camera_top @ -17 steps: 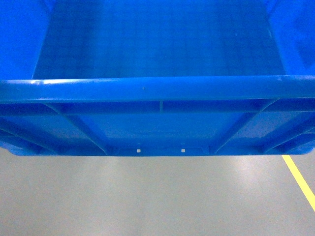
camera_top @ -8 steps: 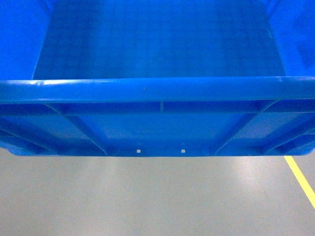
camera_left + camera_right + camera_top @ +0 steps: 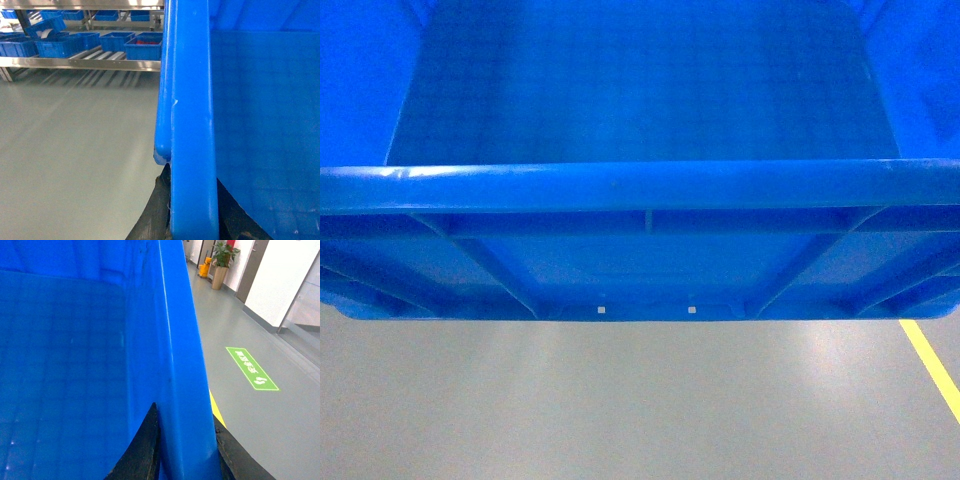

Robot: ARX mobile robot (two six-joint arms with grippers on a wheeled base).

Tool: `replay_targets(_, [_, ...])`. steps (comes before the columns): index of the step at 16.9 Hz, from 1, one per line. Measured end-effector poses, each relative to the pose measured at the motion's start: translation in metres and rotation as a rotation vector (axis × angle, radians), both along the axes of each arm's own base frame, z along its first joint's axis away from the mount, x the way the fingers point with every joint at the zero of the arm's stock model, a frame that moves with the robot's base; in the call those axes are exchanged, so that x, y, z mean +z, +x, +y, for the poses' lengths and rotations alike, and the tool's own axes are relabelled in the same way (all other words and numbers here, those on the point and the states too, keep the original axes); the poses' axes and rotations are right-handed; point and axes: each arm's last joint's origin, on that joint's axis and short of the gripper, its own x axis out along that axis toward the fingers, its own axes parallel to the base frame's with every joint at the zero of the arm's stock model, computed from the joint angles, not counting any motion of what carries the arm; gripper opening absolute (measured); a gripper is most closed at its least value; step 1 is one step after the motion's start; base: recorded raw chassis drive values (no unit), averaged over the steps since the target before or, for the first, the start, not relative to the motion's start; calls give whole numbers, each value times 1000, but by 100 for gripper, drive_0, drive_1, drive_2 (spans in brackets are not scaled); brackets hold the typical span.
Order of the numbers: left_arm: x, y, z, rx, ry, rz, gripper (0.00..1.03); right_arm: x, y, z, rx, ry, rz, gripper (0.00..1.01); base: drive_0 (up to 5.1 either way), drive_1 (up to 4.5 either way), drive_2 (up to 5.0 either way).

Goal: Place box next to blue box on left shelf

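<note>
The large bright-blue open-top plastic crate (image 3: 640, 185) is carried in front of the robot, clear of the grey floor (image 3: 620, 400), its thick rolled rim across the head view and its smooth interior bare. It is judged stiff and light while unloaded, but bulky and smooth-walled, so the side rims are the sensible hold. The left gripper (image 3: 192, 220) is seen with black jaws pinching the left rim from either side; the right gripper (image 3: 185, 455) is likewise clamped over the right rim. A yellow floor line (image 3: 932, 362) lies at the right. Farther off, a green floor sign (image 3: 251, 368) and a potted plant (image 3: 222, 260) are seen. Well away on the left, a roller shelf (image 3: 100, 54) carries small blue bins (image 3: 142, 47); open floor lies between.
</note>
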Motion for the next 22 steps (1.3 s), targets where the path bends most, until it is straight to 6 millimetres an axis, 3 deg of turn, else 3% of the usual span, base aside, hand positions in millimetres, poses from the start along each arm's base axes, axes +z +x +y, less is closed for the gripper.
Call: replay_targets(22, [0,0,0,-1,1,-3,8,0,0,0,-1,-1,-1,16,-5,418,-427])
